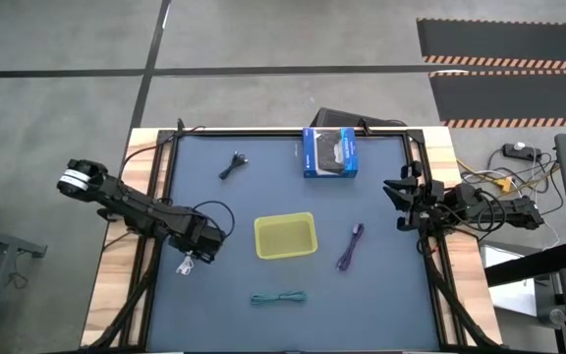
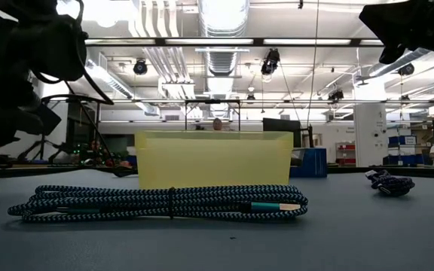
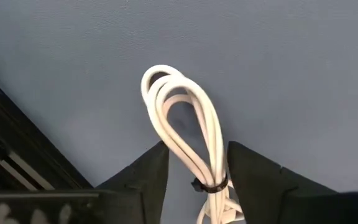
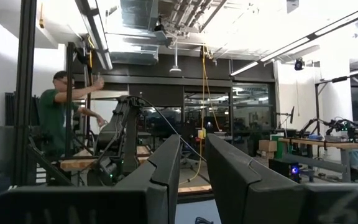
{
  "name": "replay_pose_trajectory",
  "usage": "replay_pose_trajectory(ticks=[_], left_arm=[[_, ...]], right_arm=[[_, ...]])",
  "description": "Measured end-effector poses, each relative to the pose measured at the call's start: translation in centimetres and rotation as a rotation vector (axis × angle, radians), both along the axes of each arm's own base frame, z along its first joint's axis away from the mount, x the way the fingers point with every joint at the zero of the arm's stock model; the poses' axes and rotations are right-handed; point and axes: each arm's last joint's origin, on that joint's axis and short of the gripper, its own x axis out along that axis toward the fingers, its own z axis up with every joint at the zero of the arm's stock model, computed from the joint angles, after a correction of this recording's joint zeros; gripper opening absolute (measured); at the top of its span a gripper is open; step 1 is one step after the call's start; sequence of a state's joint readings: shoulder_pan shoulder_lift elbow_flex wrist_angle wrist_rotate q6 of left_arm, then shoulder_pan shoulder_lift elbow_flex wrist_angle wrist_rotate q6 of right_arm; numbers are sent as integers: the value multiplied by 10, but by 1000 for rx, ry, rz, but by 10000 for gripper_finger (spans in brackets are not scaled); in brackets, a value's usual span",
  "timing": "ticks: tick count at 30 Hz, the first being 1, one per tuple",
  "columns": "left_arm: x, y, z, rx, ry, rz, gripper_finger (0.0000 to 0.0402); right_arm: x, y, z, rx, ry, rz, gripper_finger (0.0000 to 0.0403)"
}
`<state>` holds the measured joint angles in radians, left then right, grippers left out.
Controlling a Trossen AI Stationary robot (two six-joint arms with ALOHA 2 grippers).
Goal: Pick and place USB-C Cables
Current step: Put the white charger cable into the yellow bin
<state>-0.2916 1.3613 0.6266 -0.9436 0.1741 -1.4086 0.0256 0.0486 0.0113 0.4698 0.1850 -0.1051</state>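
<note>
Straddling the white cable [image 3: 188, 143] at lower left of the high view, the left gripper [image 3: 194, 168] stands open around its tie-wrapped waist, not yet closed. Light and floppy, I judge; that bound middle is the firmest hold. Connectors are cut off. The right gripper [image 4: 191, 162] waits slightly parted at right.

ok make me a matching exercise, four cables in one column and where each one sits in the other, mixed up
Things:
1. white coiled cable
2. black coiled cable
3. purple bundled cable
4. teal braided cable

Places:
A. near table edge, below the yellow tray
B. right of the tray
C. between the left gripper fingers
D. far side, left of the blue-and-black box

Pairs: 1-C, 2-D, 3-B, 4-A
</note>
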Motion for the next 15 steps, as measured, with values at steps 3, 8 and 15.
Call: replay_pose_trajectory(ticks=[3, 8, 15], left_arm=[[0, 0, 0, 0, 0, 0, 109], [0, 0, 0, 5, -2, 0, 52], [2, 0, 3, 16, -3, -2, 13]], right_arm=[[0, 0, 0, 0, 1, 0, 68], [0, 0, 0, 0, 1, 0, 68], [0, 0, 0, 0, 2, 0, 68]])
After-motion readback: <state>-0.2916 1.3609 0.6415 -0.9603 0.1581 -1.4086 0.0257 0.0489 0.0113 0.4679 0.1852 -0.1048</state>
